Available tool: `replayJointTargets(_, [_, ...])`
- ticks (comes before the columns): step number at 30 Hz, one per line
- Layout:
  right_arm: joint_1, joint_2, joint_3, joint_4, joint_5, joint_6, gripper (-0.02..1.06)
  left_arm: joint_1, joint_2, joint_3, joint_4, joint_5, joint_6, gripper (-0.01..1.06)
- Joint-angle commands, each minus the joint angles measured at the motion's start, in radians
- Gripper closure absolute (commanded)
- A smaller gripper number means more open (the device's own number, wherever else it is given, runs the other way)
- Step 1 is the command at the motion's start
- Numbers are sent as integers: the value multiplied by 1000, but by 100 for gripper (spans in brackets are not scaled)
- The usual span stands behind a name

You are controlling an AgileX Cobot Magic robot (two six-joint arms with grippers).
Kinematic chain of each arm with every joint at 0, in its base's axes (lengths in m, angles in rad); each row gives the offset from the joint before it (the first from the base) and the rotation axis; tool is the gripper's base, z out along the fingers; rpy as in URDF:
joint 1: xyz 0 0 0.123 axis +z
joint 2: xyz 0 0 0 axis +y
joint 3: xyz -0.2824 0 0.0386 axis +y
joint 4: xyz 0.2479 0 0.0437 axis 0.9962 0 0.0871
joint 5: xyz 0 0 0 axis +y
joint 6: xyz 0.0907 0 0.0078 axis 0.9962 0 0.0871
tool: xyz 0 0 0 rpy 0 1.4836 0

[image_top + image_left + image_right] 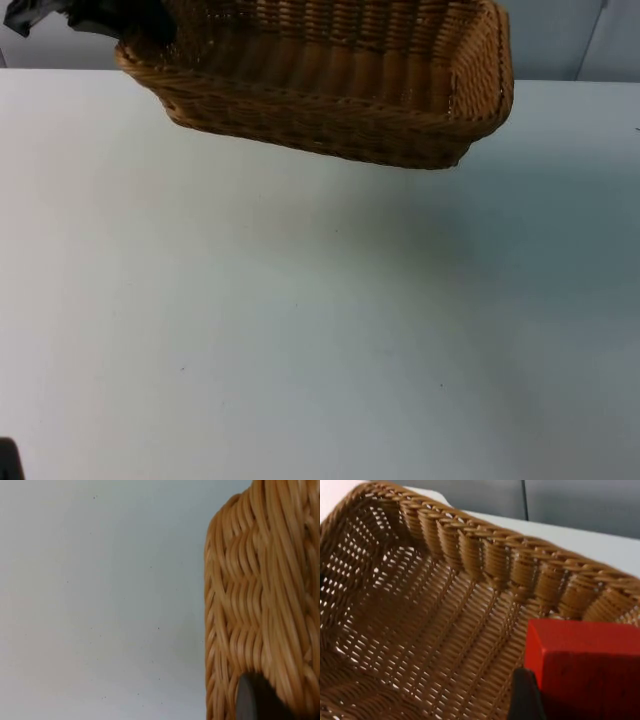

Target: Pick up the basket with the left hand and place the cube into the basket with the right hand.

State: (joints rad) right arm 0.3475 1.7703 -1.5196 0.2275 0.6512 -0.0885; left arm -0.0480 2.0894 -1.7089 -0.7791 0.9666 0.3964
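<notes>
One long brown woven wicker basket [330,110] hangs in the air over the far part of the white table top [300,330], tilted, and throws a soft shadow on the surface beneath it. At its left end the left gripper [150,25] has clamped the rim, black against the weave. From that arm's wrist camera the basket's outer wall [265,595] stands close beside the bare table [100,605], with one dark fingertip [255,700] pressed against the wicker.

From the right wrist camera I look into the basket's open inside [420,625], light coming through the gaps in its floor and its thick braided rim running across behind. A bright red cube [585,665] sits pinched in the right gripper [555,700], one black finger [525,697] tight against its side, and it is held above the basket's interior near that rim. Behind the basket the table ends at the grey partition wall [570,502].
</notes>
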Motion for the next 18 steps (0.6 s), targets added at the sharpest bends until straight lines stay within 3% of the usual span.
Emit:
replayJointTargets(1, [1,58,-6,90,15,-55,104,-5,-11,0,-52,9,-7,105])
replayJointTargets(10, [43,111,-6,117,-21,-126,104,-5,-11,0,-52,15,-7,105])
replayJointTargets(14, [45,111,-6,117,-9,-137,93,-5,-11,0,-52,15,-7,105])
replayJointTargets(16, [45,111,-6,117,18,-156,75,-5,-11,0,-53,15,-7,105])
replayJointTargets(18, [45,111,-6,117,36,-183,48,-5,-11,0,-55,15,-7,105])
